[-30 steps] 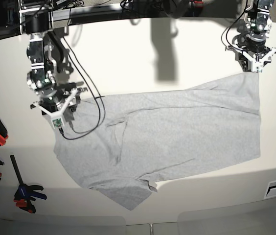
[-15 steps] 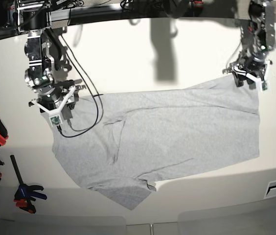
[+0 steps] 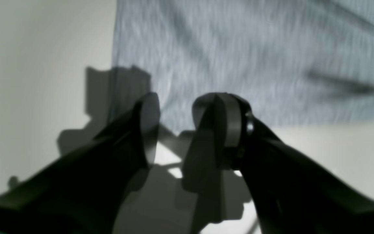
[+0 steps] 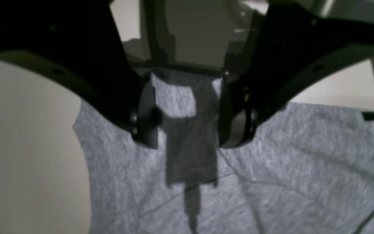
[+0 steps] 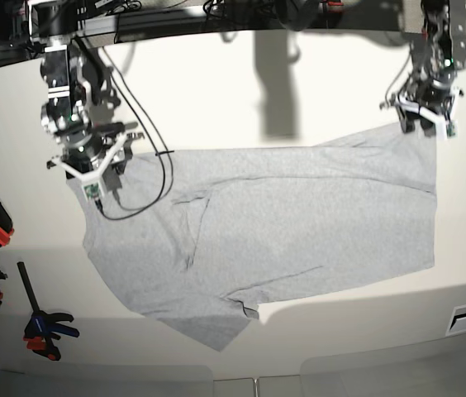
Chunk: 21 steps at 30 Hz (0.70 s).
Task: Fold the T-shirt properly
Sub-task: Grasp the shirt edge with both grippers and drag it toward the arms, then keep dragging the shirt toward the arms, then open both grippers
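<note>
Two grippers work at the T-shirt's far edge. The left gripper has its jaws apart over one far corner; whether they touch the cloth I cannot tell. The right gripper also stands open, grey fabric visible between its fingers, above the opposite end. A dark cable loops beside it. Outward from there, the T-shirt lies spread across the pale table, creased, one part pointing toward the near side. Clamps sit near the table's left side in the base view.
</note>
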Each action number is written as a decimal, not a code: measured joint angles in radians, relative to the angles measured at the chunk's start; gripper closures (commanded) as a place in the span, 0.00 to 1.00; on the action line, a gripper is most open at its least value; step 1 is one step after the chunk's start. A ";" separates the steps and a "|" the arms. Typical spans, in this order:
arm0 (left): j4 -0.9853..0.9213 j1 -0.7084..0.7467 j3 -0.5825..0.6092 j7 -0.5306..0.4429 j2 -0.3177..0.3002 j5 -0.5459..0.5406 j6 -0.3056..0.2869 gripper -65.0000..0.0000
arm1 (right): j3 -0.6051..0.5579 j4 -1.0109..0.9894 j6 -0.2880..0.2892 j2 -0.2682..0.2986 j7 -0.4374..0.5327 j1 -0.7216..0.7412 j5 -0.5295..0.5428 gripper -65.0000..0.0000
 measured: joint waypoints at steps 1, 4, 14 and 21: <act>0.023 0.019 0.000 0.007 0.003 0.025 0.000 0.62 | 0.001 0.020 0.000 0.001 0.000 -0.021 -0.002 0.54; 0.077 0.061 0.002 0.030 0.005 0.067 0.004 0.62 | 0.003 0.078 -0.008 0.001 -0.011 -0.079 -0.008 0.54; 0.101 0.166 -0.065 0.021 0.008 0.080 -0.001 0.62 | 0.004 0.227 -0.057 0.001 0.003 -0.273 -0.077 0.54; 0.100 0.281 -0.201 0.037 0.008 -0.031 -0.049 0.67 | 0.006 0.282 -0.092 0.017 0.035 -0.378 -0.113 0.54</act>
